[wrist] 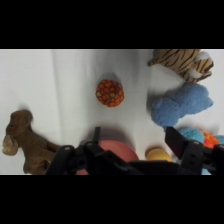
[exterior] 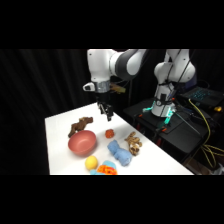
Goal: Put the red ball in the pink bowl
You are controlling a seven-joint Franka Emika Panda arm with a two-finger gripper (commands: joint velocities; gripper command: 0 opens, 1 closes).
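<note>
Your claw (exterior: 105,114) hangs empty, fingers apart, above the small red-orange patterned ball (exterior: 109,133); ball lies just beside the smooth pink round bowl (exterior: 82,142), on its arm-base side

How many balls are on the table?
2. The red ball lies just right of the pink bowl, under the tool. The yellow ball sits in front of the bowl, beside the orange toy. Others may be hidden.

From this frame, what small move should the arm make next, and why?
Probably lower the tool toward the red ball. The ball lies free on the table, beside the pink bowl, and the tool hangs above it with its fingers apart, holding nothing.
</note>
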